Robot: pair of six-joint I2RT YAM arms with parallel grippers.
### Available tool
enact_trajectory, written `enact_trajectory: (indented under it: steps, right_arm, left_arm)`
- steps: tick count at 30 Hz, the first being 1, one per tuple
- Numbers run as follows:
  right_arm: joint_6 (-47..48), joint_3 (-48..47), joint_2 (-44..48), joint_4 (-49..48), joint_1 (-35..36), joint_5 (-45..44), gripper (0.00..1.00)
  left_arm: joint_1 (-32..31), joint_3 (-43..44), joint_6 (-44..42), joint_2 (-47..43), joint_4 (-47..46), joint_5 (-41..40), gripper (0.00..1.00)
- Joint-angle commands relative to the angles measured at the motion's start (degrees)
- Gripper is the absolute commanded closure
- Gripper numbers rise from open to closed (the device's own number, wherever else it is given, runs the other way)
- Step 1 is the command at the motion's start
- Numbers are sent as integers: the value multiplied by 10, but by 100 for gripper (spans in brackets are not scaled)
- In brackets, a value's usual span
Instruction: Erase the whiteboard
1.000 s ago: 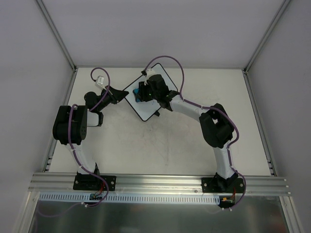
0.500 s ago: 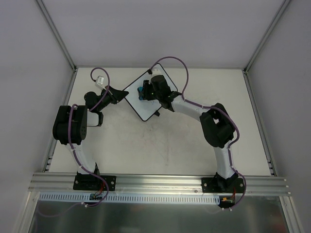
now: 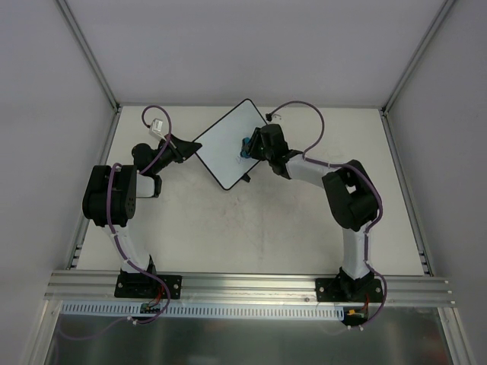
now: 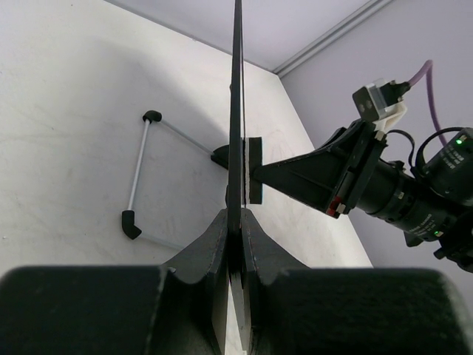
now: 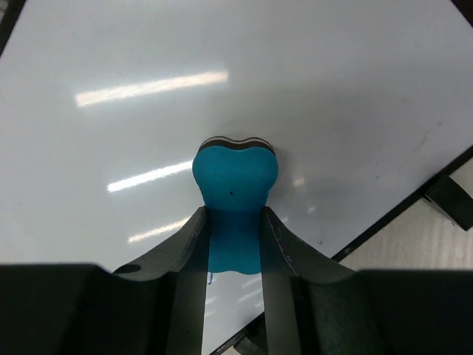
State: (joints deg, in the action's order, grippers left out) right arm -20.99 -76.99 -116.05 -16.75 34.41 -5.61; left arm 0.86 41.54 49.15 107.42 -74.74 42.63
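Note:
The whiteboard is a white board with a thin black frame, lying slantwise at the back middle of the table. My left gripper is shut on its left corner; in the left wrist view the board shows edge-on between the jaws of that gripper. My right gripper is shut on the blue eraser and presses it against the board's white face near its right edge. The eraser shows in the top view. The board's face looks clean apart from a few small specks.
A thin wire stand with black end caps lies on the table behind the board. A black foot sticks out past the board's edge. Grey walls and aluminium posts close in the table on three sides.
My right gripper has slid the eraser from the board's upper left part to its right edge. The board and the left gripper have stayed put.

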Motion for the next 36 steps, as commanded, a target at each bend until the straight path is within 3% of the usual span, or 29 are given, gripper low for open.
enact_trajectory:
  steps: [1, 9, 19, 30, 36]
  right_arm:
    - [-48, 54, -6, 35, -17, -34, 100]
    - [-73, 119, 10, -16, -29, -30, 100]
    - [-43, 103, 3, -48, -25, 23, 100]
    - [98, 68, 20, -57, 63, 26, 100]
    - [165, 55, 21, -39, 86, 75, 100]
  left_arm:
    - [-2, 6, -19, 4, -60, 47, 100]
    - [-2, 6, -18, 4, -62, 47, 100]
    - [-2, 6, -18, 4, -62, 47, 100]
    - [-2, 12, -18, 3, -57, 50, 100]
    - [-2, 14, -16, 5, -55, 51, 100]
